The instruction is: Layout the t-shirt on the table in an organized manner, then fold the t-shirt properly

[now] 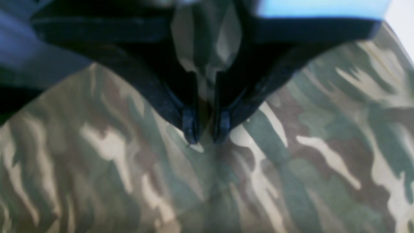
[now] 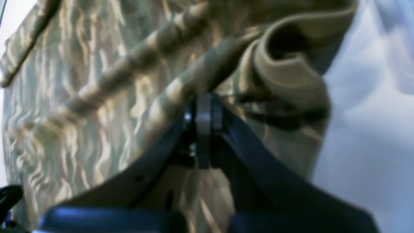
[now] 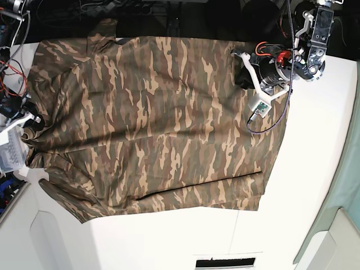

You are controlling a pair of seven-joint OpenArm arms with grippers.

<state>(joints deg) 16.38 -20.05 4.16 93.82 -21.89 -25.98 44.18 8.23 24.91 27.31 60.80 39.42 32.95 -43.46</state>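
The camouflage t-shirt (image 3: 152, 118) lies spread over most of the white table (image 3: 315, 169). My left gripper (image 1: 207, 134) points down onto the cloth, fingers nearly together with a ridge of shirt pinched between them. In the base view it (image 3: 241, 79) is at the shirt's far right part. My right gripper (image 2: 203, 102) is shut on a folded edge of the shirt (image 2: 97, 97), beside the tan ribbed collar (image 2: 291, 74). In the base view it (image 3: 29, 132) is at the shirt's left edge.
Cables and electronics (image 3: 10, 62) crowd the left edge of the base view, with a clear plastic part (image 3: 11, 152) below them. A dark slot (image 3: 225, 262) sits in the table's near edge. A pale green surface (image 3: 343, 225) borders the table at right.
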